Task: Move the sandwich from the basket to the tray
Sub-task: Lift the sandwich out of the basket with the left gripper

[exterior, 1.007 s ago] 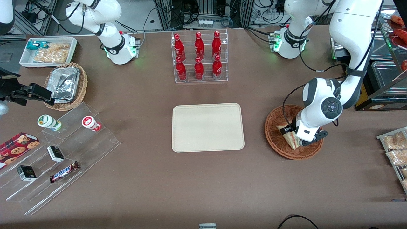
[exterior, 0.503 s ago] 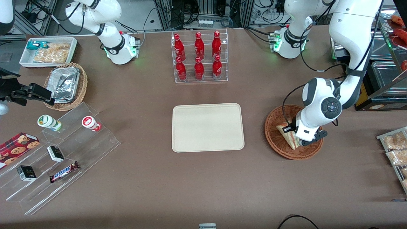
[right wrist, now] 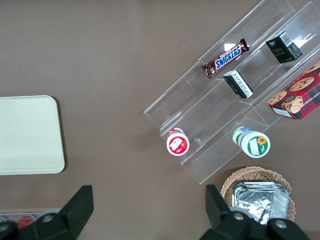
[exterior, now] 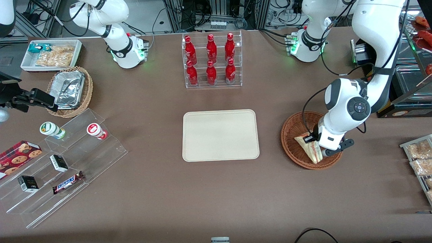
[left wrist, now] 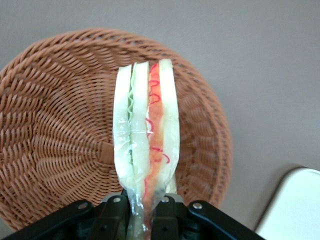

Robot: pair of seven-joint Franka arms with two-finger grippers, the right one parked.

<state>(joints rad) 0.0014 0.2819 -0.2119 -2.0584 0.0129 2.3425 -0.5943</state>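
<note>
The gripper (left wrist: 141,210) is clenched on the sandwich (left wrist: 146,140), with one finger (left wrist: 114,215) pressed against each bread face at the wedge's narrow end. The sandwich stands on edge, its filling layers exposed (green beside one slice, red and pink beside the other). In the front view the gripper (exterior: 323,151) hangs over the basket (exterior: 294,130), above the middle of the basket, and the sandwich (exterior: 310,148) projects from it toward the tray (exterior: 220,135). Whether the sandwich touches the wicker cannot be told. The basket rests on the brown table (exterior: 216,195), toward the working arm's end. The tray lies flat at the table's middle, well apart from the basket, and a corner of the tray (left wrist: 295,210) also shows in the left wrist view.
</note>
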